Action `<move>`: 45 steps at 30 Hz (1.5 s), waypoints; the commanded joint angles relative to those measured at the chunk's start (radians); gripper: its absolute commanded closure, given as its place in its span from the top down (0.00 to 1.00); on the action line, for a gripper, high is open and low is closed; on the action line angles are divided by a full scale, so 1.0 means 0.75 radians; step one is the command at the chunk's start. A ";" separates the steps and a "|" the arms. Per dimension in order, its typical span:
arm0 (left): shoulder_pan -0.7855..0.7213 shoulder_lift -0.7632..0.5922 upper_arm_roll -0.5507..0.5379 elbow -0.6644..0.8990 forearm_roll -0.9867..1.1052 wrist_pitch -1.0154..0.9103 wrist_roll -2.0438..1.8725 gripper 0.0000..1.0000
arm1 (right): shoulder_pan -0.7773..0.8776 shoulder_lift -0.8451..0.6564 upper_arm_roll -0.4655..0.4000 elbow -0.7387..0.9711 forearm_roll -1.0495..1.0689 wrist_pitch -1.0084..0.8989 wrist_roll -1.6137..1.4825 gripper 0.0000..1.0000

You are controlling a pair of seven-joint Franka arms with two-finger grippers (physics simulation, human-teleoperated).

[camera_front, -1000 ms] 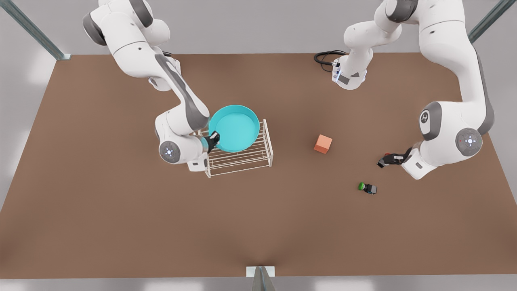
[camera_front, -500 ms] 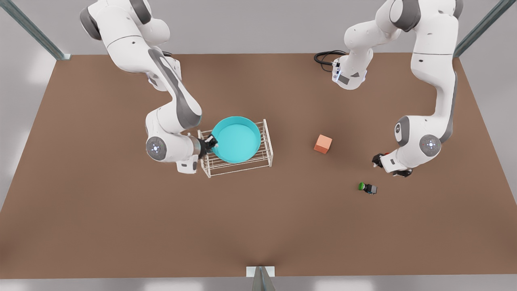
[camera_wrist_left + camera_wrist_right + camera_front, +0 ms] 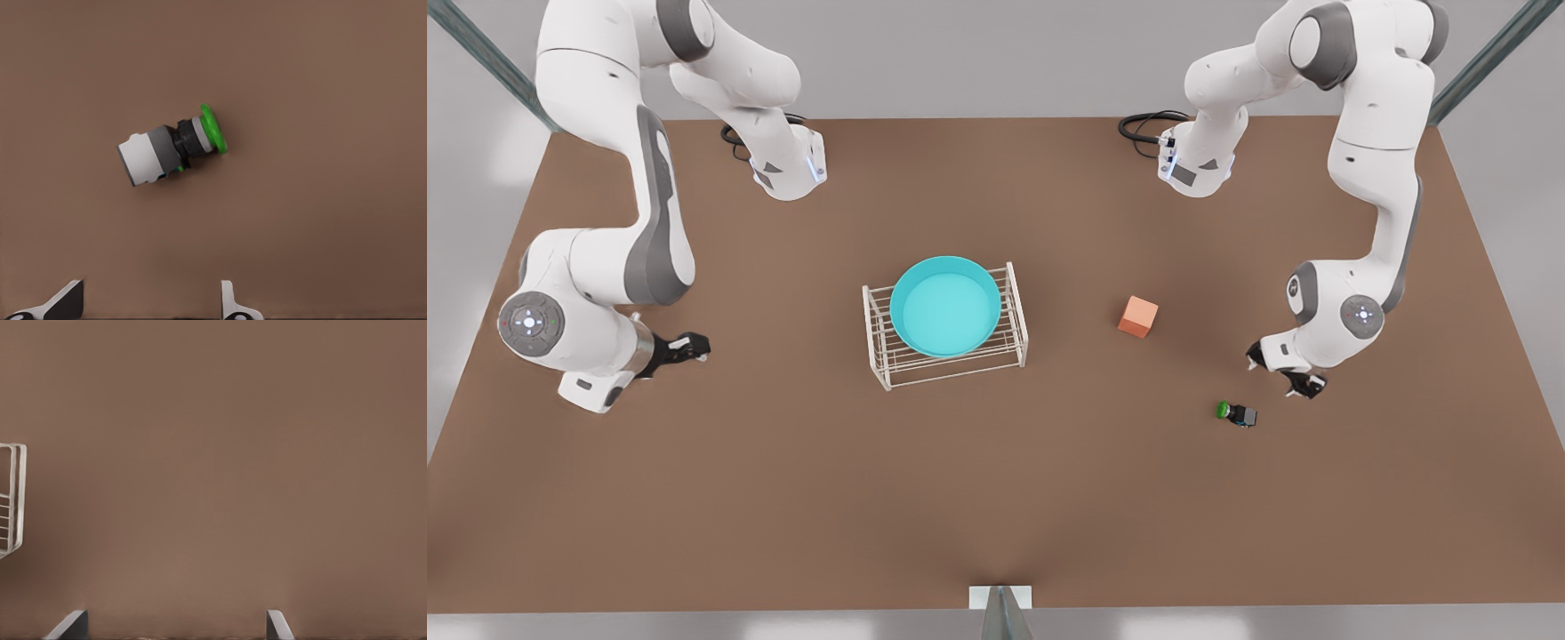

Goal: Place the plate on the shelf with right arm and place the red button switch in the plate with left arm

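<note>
Two grippers, both spread wide and holding nothing. The right gripper (image 3: 694, 345) waits low over the table (image 3: 783, 498) at the front view's left, well apart from the shelf (image 3: 1016, 345); its wrist view catches one corner of the wire rack at the frame edge. The plate (image 3: 947, 307) sits level on the shelf's top tier, nearly as wide as the rack, so the first half of the task reads as done.

The left gripper (image 3: 1282, 371) hangs near the table at the front view's right, just beside the green-capped switch (image 3: 1234, 412). In the left wrist view that switch lies on its side ahead of the parted fingertips (image 3: 230, 303), green cap pointing away from its pale body. Where the red button switch lies cannot be told; it may be hidden beneath the left arm.

Principal hazard: the green-capped switch is the only switch before the left wrist camera, so a descent from this pose would probably close on the wrong one. Second hazard: a red switch concealed under the wrist or fingers could be knocked or rolled by any lowering or sideways sweep. Third: a body lying on its side with a round cap is likely to pivot if pinched off-centre. The orange cube (image 3: 1138, 316) stands between the left gripper and the shelf, so a low carry toward the plate risks clipping it.
</note>
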 commanded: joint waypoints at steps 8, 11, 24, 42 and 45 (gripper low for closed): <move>0.014 -0.076 0.056 -0.129 -0.011 0.038 0.215 1.00 | -0.039 -0.031 -0.006 -0.021 0.008 0.216 0.385 1.00; 0.024 -0.092 0.056 -0.154 -0.013 0.038 0.198 1.00 | -0.039 -0.031 -0.006 -0.021 0.008 0.216 0.387 1.00; 0.024 -0.080 0.066 -0.264 -0.008 0.213 0.159 1.00 | -0.037 -0.029 -0.004 -0.017 0.002 0.216 0.383 1.00; 0.022 -0.023 0.095 -0.309 0.000 0.400 0.276 0.75 | -0.037 -0.027 -0.001 -0.017 0.002 0.216 0.387 1.00; 0.022 -0.023 0.095 -0.309 0.000 0.400 0.276 0.58 | -0.037 -0.027 -0.001 -0.017 0.002 0.216 0.387 1.00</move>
